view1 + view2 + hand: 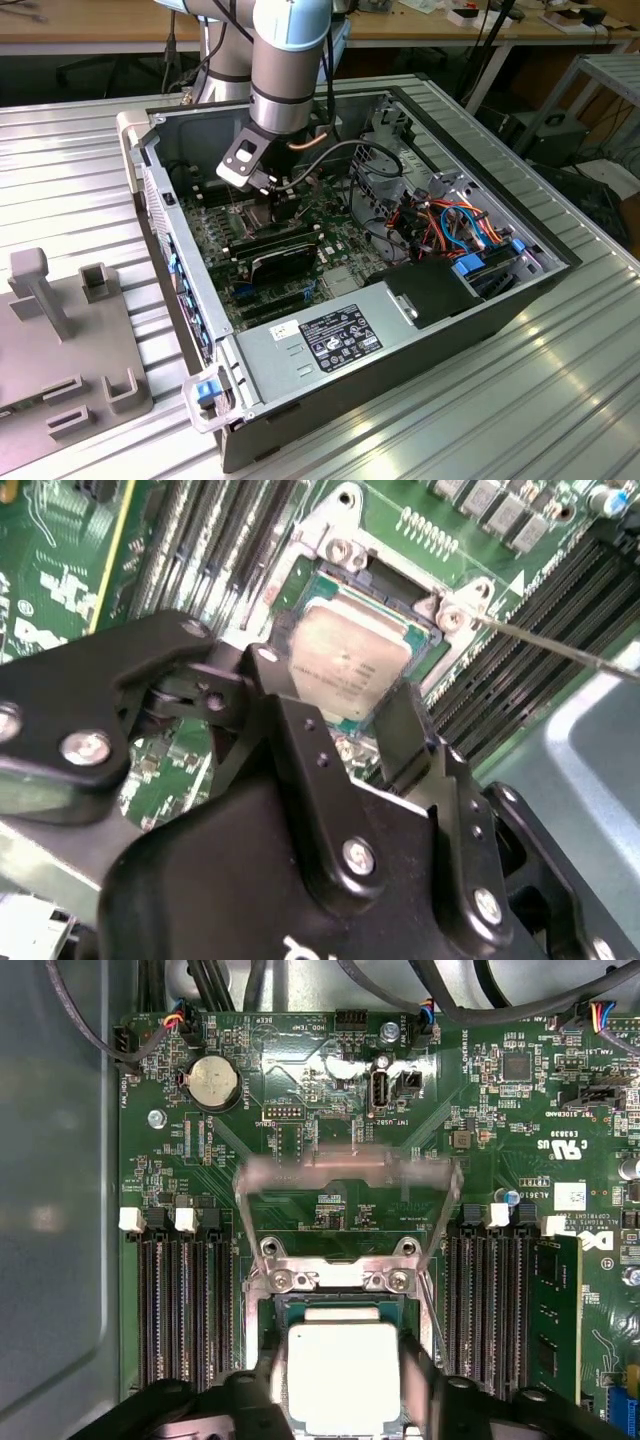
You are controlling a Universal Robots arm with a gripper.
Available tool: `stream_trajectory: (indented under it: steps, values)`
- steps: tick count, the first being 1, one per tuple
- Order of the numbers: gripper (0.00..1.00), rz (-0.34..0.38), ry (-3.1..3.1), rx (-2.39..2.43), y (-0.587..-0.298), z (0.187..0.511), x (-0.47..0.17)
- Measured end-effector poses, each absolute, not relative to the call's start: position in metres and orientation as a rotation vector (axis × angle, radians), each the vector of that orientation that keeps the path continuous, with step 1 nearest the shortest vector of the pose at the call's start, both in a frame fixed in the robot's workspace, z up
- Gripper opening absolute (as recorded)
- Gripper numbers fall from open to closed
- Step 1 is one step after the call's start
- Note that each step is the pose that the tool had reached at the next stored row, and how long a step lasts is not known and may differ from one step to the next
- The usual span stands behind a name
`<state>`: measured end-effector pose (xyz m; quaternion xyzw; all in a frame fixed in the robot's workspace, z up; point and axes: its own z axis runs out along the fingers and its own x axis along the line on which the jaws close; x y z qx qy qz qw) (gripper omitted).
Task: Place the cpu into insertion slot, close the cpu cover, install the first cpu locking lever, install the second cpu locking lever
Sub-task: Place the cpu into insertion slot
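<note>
While clamping one cpu (343,1372) (silvery-topped), one pincer (336,692) hovers.

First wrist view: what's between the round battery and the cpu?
The raised cpu cover and a screwed metal bracket beside the cpu, in the first wrist view.

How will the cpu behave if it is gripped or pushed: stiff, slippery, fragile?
The cpu looks like a thin flat plate with a metal top, so it is probably stiff and light. That smooth top may be slippery. Being flat, it should not roll, though a push might skew it relative to the insertion slot.
</note>
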<state>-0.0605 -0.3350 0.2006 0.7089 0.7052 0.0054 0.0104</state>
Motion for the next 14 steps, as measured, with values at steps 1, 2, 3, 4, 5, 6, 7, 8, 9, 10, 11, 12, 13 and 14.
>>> stream_trajectory:
  steps: [1,2,3,4,5,6,7,8,9,10,11,12,13,14]
  values:
    - [0.61,0.017,2.201,2.213,-0.3351,0.2006,-0.0605]
    - [0.61,0.017,2.201,2.213,-0.3351,0.2006,-0.0605]
    - [0.61,0.017,2.201,2.212,-0.3351,0.2006,-0.0604]
    - [0.61,0.017,2.201,2.212,-0.3351,0.2007,-0.0604]
    - [0.61,0.017,2.201,2.212,-0.3351,0.2007,-0.0604]
    - [0.61,0.017,2.201,2.212,-0.3351,0.2007,-0.0604]
    - [0.61,0.017,2.201,2.212,-0.3351,0.2007,-0.0604]
    - [0.61,0.016,2.201,2.213,-0.3351,0.2006,-0.0604]
    - [0.61,0.017,2.199,2.214,-0.3350,0.2005,-0.0603]
    - [0.61,0.017,2.192,2.221,-0.3347,0.2003,-0.0603]
    - [0.61,0.017,2.184,2.229,-0.3344,0.2002,-0.0604]
    - [0.61,0.016,2.177,2.236,-0.3342,0.2002,-0.0604]
    - [0.61,0.016,2.156,2.255,-0.3341,0.2000,-0.0603]
    - [0.61,0.016,2.143,2.268,-0.3339,0.1997,-0.0604]
